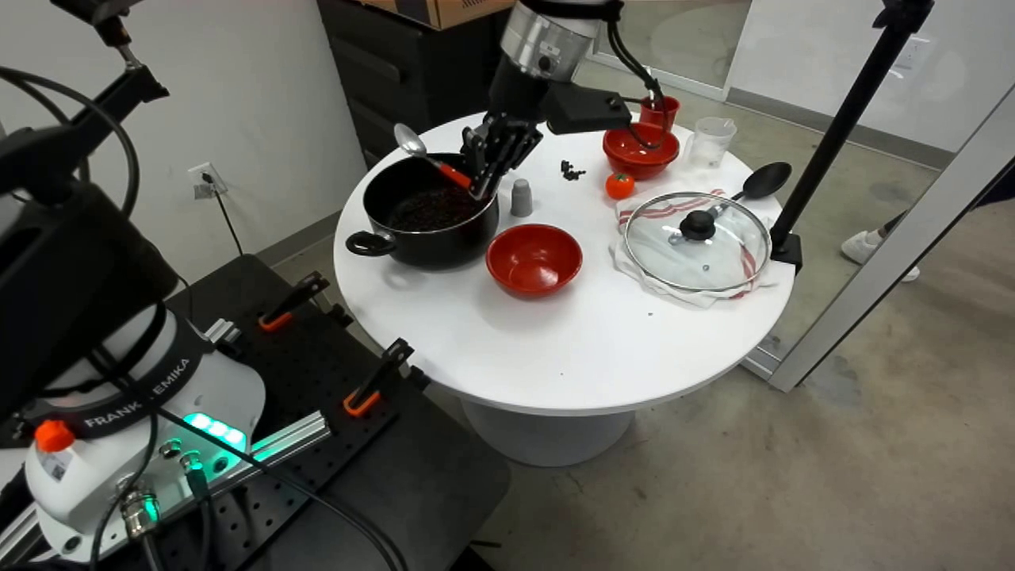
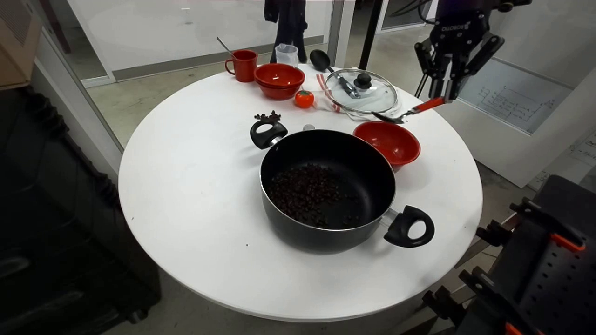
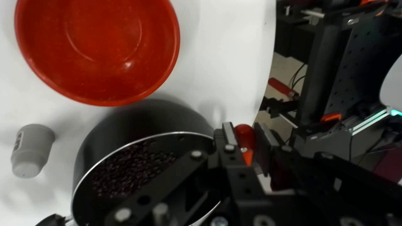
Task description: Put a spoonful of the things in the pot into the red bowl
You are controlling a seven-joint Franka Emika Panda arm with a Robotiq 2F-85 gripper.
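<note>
The black pot [image 1: 444, 247] [image 2: 326, 238] [image 3: 147, 122] stands on the white table and holds small dark beans [image 1: 428, 209] [image 2: 305, 190] [image 3: 135, 171]. The red bowl [image 1: 534, 260] [image 2: 389, 143] [image 3: 97, 47] stands beside the pot. Its inside shows bare red. My gripper [image 1: 480, 186] [image 2: 444, 97] [image 3: 244, 133] is shut on the red handle of a metal spoon [image 1: 453, 174] [image 2: 428, 104] [image 3: 246, 138]. It holds the spoon in the air above the pot's rim. The spoon's head shows bare grey metal in an exterior view and is hidden in the wrist view.
A small grey shaker [image 1: 521, 198] [image 3: 31, 150] stands close to the pot and red bowl. Farther back are a tomato [image 1: 619, 185], stacked red bowls [image 1: 641, 152], a red mug [image 2: 245, 66], a clear measuring cup [image 1: 712, 143], and a glass lid [image 1: 706, 262] on a towel with a black ladle [image 1: 765, 181].
</note>
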